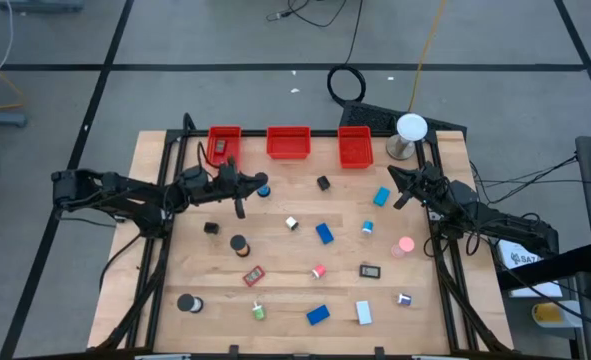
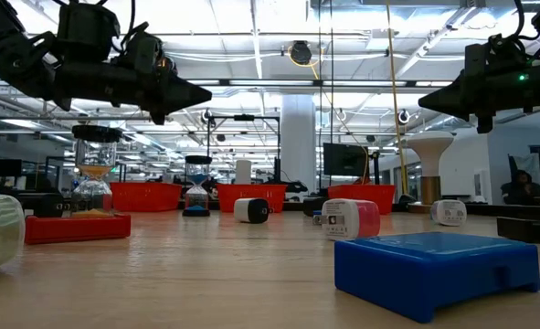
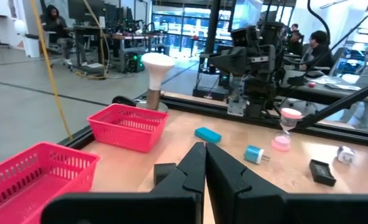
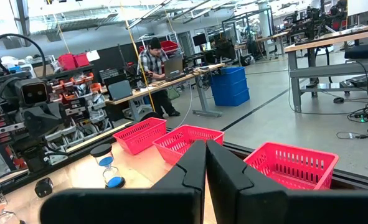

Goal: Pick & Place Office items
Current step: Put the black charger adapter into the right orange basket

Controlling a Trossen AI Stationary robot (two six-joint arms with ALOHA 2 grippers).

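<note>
Three red plastic mesh bins (image 1: 288, 142) stand in a row. Loose on the wooden counter (image 1: 285, 270) lie three blue rectangular blocks (image 1: 318, 314) (one of them paler), two small black cubes (image 1: 323, 182) and four hourglasses (image 1: 405, 244).

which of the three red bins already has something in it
The left red bin, nearest the left gripper: a dark item lies by its left wall, while the middle bin and right bin look empty.
</note>
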